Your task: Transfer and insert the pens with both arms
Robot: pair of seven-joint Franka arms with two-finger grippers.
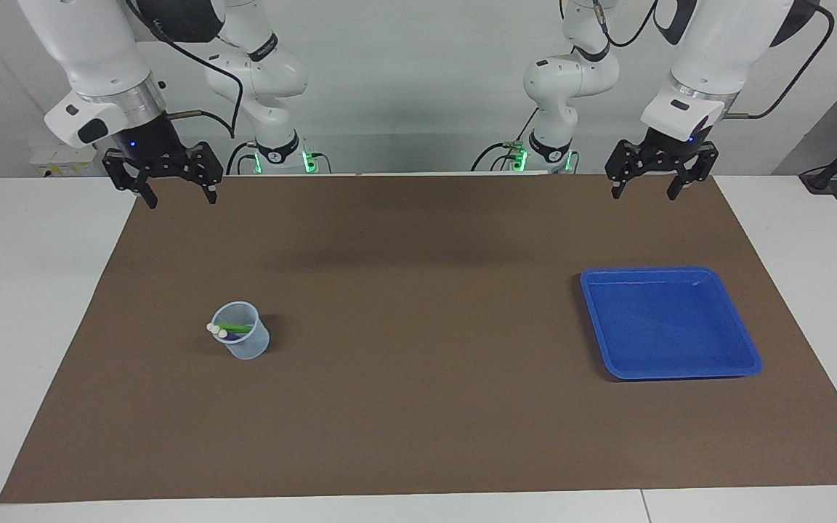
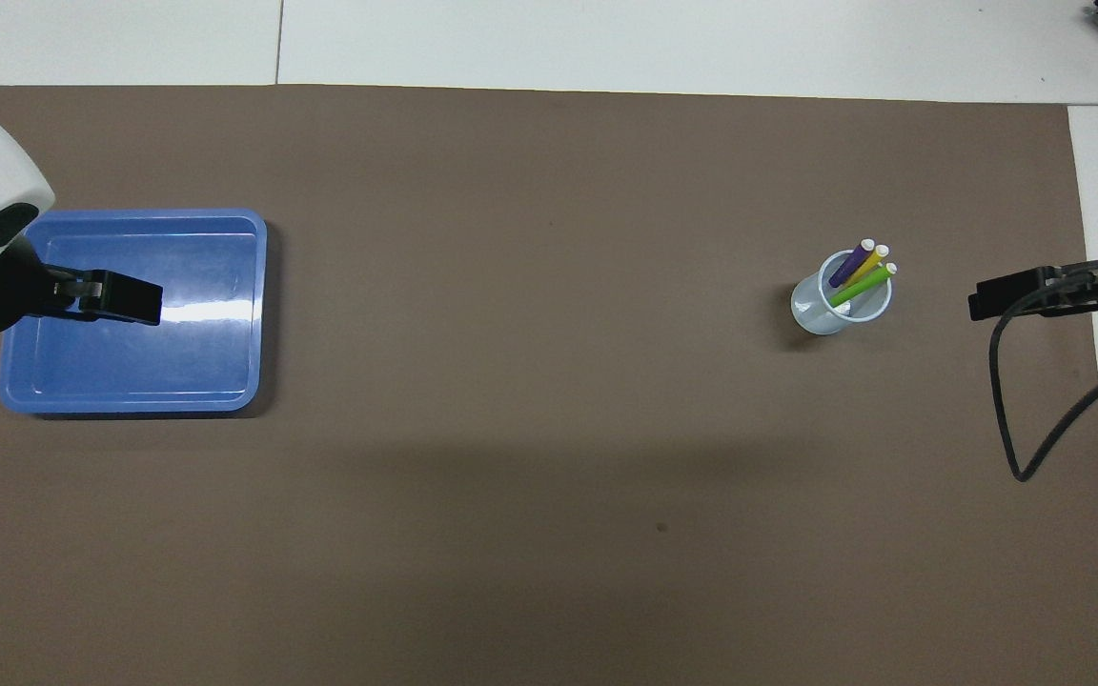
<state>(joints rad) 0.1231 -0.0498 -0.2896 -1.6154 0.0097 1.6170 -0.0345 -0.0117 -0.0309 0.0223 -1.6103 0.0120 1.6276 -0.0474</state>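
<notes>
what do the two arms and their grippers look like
Both arms are large, white and jointed, each with a silver ring at the wrist and a white wrist block bearing a dark oval patch. A black cable runs along each. The left gripper and right gripper are black, built of linked bars with two fingers, and a small blue light glows just above each.

You had even, bright light from above: soft broad shadows crossed the brown mat [image 1: 418, 407] mid-frame, white glare streaked the blue tray [image 2: 215, 312], and both views stayed sharp.
</notes>
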